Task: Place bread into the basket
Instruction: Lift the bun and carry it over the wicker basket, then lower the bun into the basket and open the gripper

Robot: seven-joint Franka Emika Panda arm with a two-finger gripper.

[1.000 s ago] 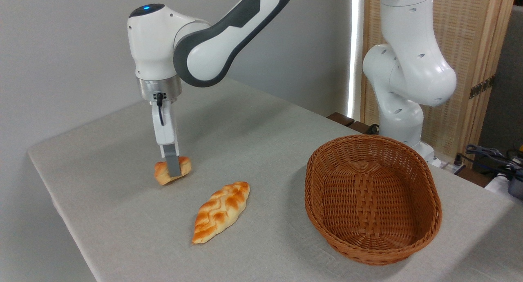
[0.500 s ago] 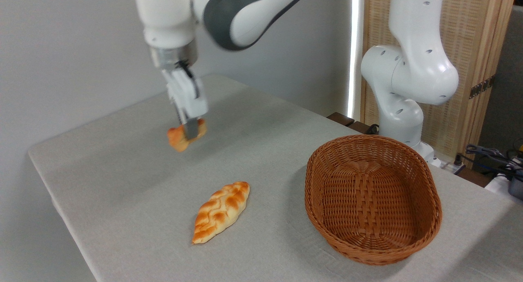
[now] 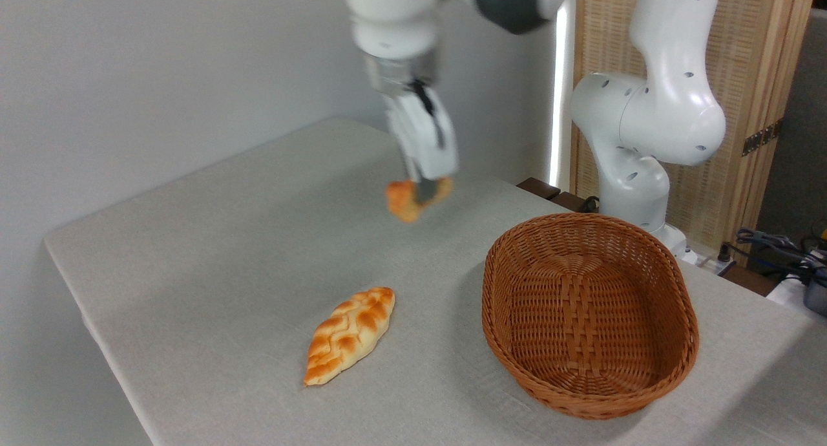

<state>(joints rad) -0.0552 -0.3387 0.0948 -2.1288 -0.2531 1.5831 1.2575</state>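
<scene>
My gripper (image 3: pixel 423 191) is shut on the bread (image 3: pixel 402 201), a small golden-orange bun, and holds it well above the table, blurred by motion. The bun hangs to the upper left of the basket (image 3: pixel 672 291), a large oval brown wicker one standing empty at the right of the table.
A longer braided pointed loaf (image 3: pixel 349 335) lies on the grey tablecloth (image 3: pixel 213 258) left of the basket. The arm's white base (image 3: pixel 636 142) rises behind the basket. Cables and a device (image 3: pixel 791 255) sit at the far right edge. A wooden screen (image 3: pixel 736 77) stands behind.
The gripper lifted the bun off the table at the left and carried it up and rightward, toward the basket's side. The loaf and basket stayed put.
</scene>
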